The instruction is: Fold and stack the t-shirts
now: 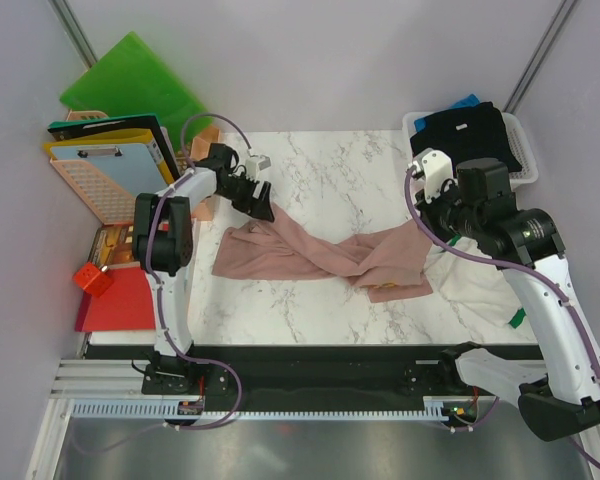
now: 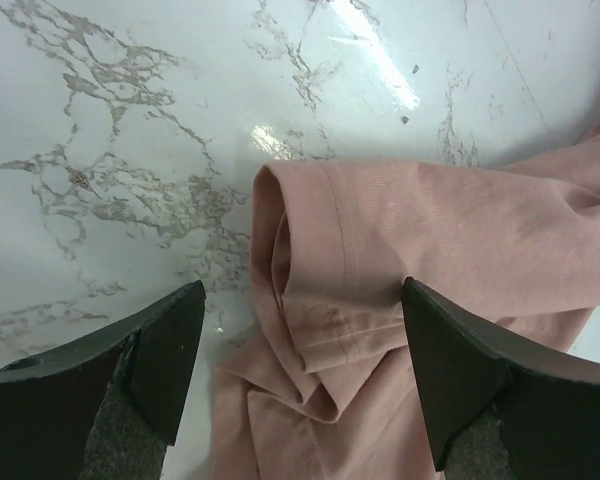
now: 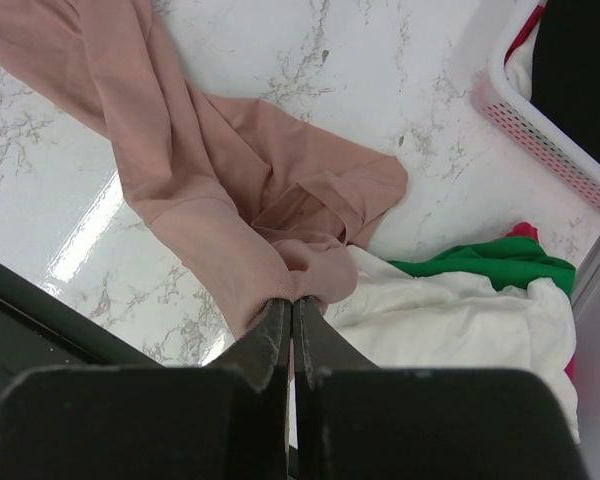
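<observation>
The dusty pink t-shirt (image 1: pixel 320 255) lies twisted and bunched across the marble table (image 1: pixel 330 170). My left gripper (image 1: pixel 260 208) is open just above its left end, with a hemmed fold of pink cloth (image 2: pixel 320 300) between the two fingers (image 2: pixel 165 350). My right gripper (image 3: pixel 292 305) is shut on a bunched part of the pink shirt (image 3: pixel 230 190) at its right end. A white shirt (image 3: pixel 460 320) and a green one (image 3: pixel 490 262) lie right of it. Black (image 1: pixel 470 135) and blue (image 1: pixel 464 101) shirts sit in the basket.
A white mesh basket (image 1: pixel 515 130) stands at the back right. At the left are green (image 1: pixel 130 85) and red (image 1: pixel 115 300) plastic folders, a clipboard (image 1: pixel 115 155), a pink tray (image 1: pixel 90 190) and a small red block (image 1: pixel 93 279). The table's black front edge (image 1: pixel 320 360) runs below the shirt.
</observation>
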Available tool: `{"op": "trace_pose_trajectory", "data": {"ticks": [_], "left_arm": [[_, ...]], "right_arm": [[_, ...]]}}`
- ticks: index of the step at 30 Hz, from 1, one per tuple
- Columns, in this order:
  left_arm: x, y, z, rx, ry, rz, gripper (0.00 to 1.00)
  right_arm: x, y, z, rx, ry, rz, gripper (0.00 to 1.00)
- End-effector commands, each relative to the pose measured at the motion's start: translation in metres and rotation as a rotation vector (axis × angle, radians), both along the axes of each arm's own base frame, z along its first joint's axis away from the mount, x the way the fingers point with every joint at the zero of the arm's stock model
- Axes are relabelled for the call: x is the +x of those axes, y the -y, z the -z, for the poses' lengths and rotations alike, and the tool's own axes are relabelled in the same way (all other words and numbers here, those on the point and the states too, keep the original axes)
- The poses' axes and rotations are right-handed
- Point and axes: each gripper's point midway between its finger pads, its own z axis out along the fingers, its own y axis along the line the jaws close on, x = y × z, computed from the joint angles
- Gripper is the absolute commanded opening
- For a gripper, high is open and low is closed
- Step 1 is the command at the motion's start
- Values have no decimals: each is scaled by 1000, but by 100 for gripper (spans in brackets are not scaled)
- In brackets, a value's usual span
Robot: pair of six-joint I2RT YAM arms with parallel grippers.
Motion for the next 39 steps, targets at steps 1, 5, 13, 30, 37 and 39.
{"op": "trace_pose_trajectory", "data": {"ticks": [1, 5, 13, 30, 37, 39], "left_arm": [[12, 10, -8, -56, 3, -6, 86], [13, 13, -11, -74, 1, -1, 55], [6, 12, -15, -71, 11, 10, 2], [-89, -51, -207, 92, 482, -66, 2], [-154, -72, -284, 136, 705, -107, 2], [-179, -78, -316, 131, 832, -143, 2]], "right_arm": [[9, 1, -9, 4, 46, 17, 0], [11, 2, -2, -7, 35, 24, 0], [16, -1, 7, -6, 14, 16, 0], [24, 19, -28, -13, 213, 116, 0], [-5, 38, -87, 20, 390, 151, 0], [-23, 46, -118, 53, 475, 156, 0]]}}
